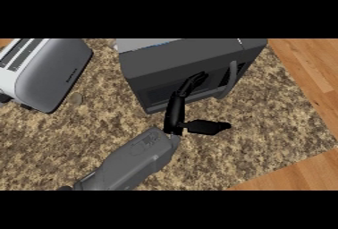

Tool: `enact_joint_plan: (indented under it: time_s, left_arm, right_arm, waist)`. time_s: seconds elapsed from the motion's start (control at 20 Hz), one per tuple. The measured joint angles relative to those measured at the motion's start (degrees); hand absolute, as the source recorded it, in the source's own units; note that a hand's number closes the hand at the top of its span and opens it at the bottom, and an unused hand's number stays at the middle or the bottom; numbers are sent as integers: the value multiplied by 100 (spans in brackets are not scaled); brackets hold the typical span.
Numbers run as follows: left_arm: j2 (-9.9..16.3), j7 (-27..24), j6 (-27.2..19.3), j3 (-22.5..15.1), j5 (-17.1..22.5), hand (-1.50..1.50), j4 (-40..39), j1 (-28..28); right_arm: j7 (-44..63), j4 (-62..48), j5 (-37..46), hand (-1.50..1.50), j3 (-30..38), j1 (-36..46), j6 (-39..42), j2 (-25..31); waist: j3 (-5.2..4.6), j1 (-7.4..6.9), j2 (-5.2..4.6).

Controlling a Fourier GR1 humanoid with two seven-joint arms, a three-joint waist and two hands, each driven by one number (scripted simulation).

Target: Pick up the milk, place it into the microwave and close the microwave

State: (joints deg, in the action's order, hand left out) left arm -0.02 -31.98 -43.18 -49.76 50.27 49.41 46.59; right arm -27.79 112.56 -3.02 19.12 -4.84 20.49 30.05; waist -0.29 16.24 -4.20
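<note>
The microwave (191, 56) stands at the back middle of the counter, a dark grey box with its door turned toward me and lying flat against the body. A light grey handle (230, 78) runs down the door's right side. My left hand (177, 112) comes up from the lower left. Its straight fingers (191, 85) rest against the door's front, left of the handle, while the thumb (210, 127) sticks out to the right above the counter. No milk is in view. My right hand does not show.
A silver toaster (46, 71) sits at the back left on the speckled counter (79, 134). Wooden flooring (310, 67) lies past the counter's right edge and lower right corner.
</note>
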Motion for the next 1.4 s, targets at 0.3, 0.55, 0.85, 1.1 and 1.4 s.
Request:
enact_joint_plan:
  time_s: [0.3, 0.55, 0.85, 1.1, 1.4]
  left_arm:
    - [1, -198, -40, -49, 240, -150, -27, 63]
    - [0, -355, -18, -84, 401, -150, -80, 113]
    - [0, -498, 52, -167, 537, -150, -107, 194]
    - [0, -645, 90, -204, 644, -150, -149, 220]
    - [2, -792, 102, -208, 800, -150, -202, 217]
  right_arm:
    - [55, -105, 40, 150, 9, 238, -22, 100]
    - [111, -204, 45, 150, 15, 420, -36, 164]
    - [274, -589, -881, -150, -332, 494, 248, -357]
    - [437, -903, -1383, -150, -418, 611, 449, -463]
    - [598, -1220, -1828, -150, -368, 801, 662, -381]
  waist:
    - [8, 15, -46]
    - [11, 26, -72]
    - [41, -32, -127]
    - [39, -27, -146]
    - [35, 19, -133]
